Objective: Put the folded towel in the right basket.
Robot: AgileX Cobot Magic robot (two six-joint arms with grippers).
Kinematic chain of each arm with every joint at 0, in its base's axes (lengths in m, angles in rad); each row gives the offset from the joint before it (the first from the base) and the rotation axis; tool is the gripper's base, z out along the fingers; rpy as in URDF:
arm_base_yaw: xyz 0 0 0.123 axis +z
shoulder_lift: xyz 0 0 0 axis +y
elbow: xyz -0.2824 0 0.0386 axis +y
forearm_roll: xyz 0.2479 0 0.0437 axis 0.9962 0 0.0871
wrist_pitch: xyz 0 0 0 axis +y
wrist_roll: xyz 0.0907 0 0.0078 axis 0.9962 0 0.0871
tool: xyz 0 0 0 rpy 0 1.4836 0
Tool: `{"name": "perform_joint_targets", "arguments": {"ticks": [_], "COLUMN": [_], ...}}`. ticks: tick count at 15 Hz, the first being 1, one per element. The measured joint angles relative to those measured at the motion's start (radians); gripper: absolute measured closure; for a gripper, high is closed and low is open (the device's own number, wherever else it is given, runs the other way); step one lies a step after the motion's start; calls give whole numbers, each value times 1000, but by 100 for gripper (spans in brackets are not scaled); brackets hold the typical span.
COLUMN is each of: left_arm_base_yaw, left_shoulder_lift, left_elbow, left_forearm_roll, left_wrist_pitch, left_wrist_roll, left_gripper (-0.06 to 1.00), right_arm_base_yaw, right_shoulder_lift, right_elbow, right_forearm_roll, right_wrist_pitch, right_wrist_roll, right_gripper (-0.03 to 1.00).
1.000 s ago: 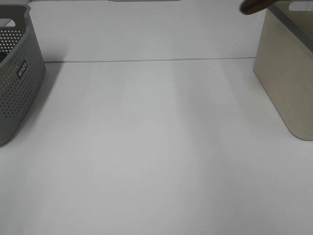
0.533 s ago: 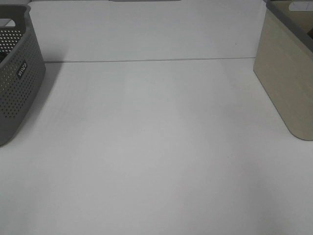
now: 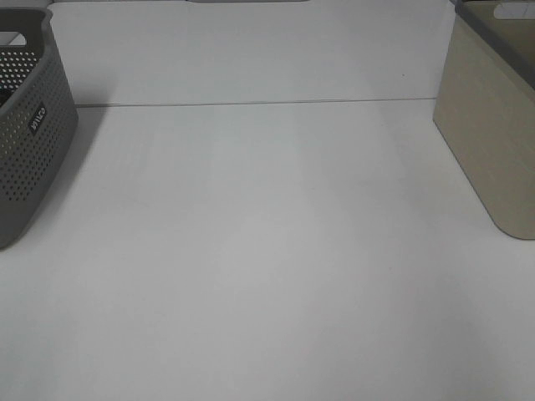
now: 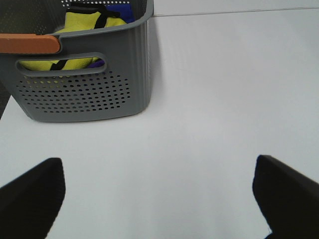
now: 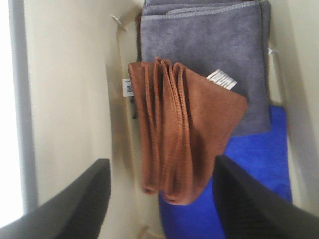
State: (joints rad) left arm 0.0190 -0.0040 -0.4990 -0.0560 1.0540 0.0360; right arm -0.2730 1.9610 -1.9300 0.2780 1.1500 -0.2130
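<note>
The folded towel is brown and lies inside the beige right basket, on top of a grey towel and a blue towel. My right gripper hangs open just above it, one finger on each side, not gripping it. In the exterior high view the right basket stands at the right edge, and neither the towel nor either gripper shows there. My left gripper is open and empty over the white table.
A grey perforated basket stands at the left edge. In the left wrist view this basket holds yellow cloth and has an orange bar on its rim. White table lies between the baskets.
One second ago a brown tip showed at the top right of the exterior view, beside the right basket's rim. It has since left that view.
</note>
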Motion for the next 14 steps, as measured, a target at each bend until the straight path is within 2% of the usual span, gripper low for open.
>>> {"name": "perform_joint_targets", "arguments": {"ticks": [3,5,7,10,12,14], "left_arm_base_yaw": [0,0,0,0,0,0], "left_shoulder_lift": [0,0,0,0,0,0], "left_elbow": [0,0,0,0,0,0], "left_forearm_roll": [0,0,0,0,0,0], "left_wrist_pitch": [0,0,0,0,0,0], "left_wrist_roll": [0,0,0,0,0,0], "left_gripper": [-3,-3,-3,-3,-3,-3], "right_arm_base_yaw": [53,149,235,312,325,325], "right_shoulder_lift": [-20,-43,-77,-136,-210,-321], "right_elbow": [0,0,0,11,87,225], "right_forearm_roll": [21,17,-7,-69,-85,-110], "right_wrist_pitch": [15,39,62,67,67,67], "right_wrist_roll": [13,17,51,127,152,155], "right_gripper": [35,34,33,32,32,31]}}
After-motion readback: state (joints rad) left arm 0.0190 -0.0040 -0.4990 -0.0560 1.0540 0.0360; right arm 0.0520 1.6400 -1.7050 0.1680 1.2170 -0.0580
